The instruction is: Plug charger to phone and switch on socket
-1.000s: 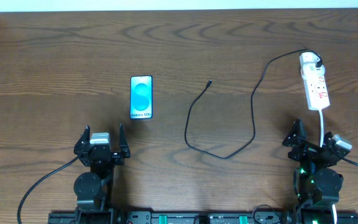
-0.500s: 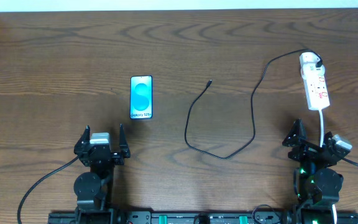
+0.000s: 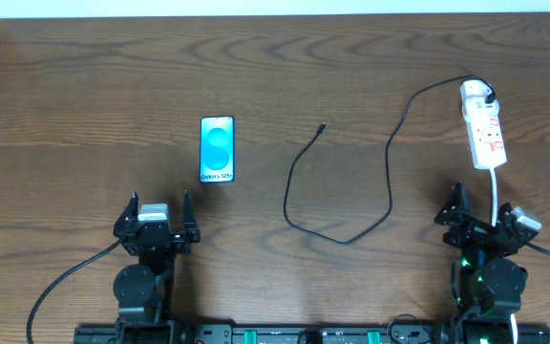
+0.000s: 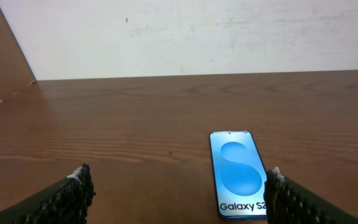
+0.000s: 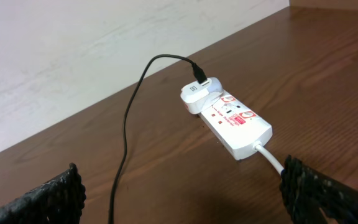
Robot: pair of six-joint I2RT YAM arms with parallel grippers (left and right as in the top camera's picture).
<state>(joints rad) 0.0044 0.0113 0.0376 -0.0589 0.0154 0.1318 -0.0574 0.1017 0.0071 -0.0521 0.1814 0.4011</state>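
The phone [image 3: 217, 149] lies flat on the table left of centre, its blue screen [image 4: 238, 174] up. The charger [image 3: 351, 182] is a thin black cable looping across the middle, its small plug tip [image 3: 323, 125] lying free on the wood. Its other end is plugged into a white adapter [image 5: 197, 94] at the far end of the socket [image 3: 483, 134], a white strip with red markings [image 5: 235, 121]. My left gripper [image 3: 159, 211] rests open near the front edge, just in front of the phone. On the right, my other gripper [image 3: 479, 214] stands open in front of the socket, nothing between its fingers.
The socket's white cord [image 3: 497, 196] runs toward the front edge past my right gripper. A white wall [image 4: 197, 31] borders the table's far edge. Bare brown wood [image 3: 94, 105] lies around the phone and cable.
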